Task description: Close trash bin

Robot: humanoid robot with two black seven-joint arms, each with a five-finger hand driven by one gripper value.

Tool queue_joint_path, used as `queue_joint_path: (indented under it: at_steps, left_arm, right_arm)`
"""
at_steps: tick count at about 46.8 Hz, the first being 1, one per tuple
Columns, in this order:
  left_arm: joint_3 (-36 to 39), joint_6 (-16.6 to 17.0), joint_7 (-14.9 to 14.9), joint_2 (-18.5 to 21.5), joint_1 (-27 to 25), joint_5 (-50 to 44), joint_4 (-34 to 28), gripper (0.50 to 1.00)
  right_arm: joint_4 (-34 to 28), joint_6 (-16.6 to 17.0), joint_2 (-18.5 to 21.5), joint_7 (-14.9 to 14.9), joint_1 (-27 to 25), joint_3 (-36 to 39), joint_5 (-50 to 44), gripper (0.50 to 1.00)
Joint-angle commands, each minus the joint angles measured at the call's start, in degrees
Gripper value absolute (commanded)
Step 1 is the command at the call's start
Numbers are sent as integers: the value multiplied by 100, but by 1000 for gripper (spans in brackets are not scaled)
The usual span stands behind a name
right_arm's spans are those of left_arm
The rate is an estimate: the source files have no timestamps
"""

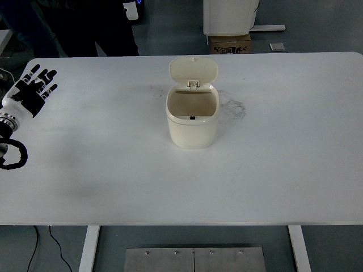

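Note:
A small cream trash bin (191,127) stands near the middle of the white table (283,158). Its hinged lid (193,70) is swung up and back, so the empty inside shows. My left hand (35,88) lies at the table's far left edge with its fingers spread and nothing in it, well away from the bin. The right arm is out of view.
A person in dark clothes (102,28) stands behind the table at the top left. A cardboard box (229,43) and a white unit (229,16) sit on the floor beyond the far edge. A black cable loops at the left edge (14,156).

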Motion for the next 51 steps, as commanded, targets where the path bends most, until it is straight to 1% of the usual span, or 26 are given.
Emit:
queue_joint_path:
  at_steps: [1,7,20,29,41,51]
  left_arm:
    - [1,-2,8,9,0,17,-8,1000]
    - [1,68,8,9,-9,8,0,1000]
    - [1,-2,8,9,-62,8,-8,1000]
    - [9,24,8,26,-114,8,-26,1000]
    - [53,68,43,35,-325,17,-35,1000]
    - [62,68,104,26,-334,26,-44,1000]
  right_arm:
    - [0,0,0,0,0,0,-1,991]
    - [0,0,0,0,0,0,-1,991]
    - [0,0,0,0,0,0,8,991]
    - [0,0,0,0,0,0,-1,991]
    - [0,0,0,0,0,0,-1,991]
    - [0,0,0,0,0,0,-1,991]
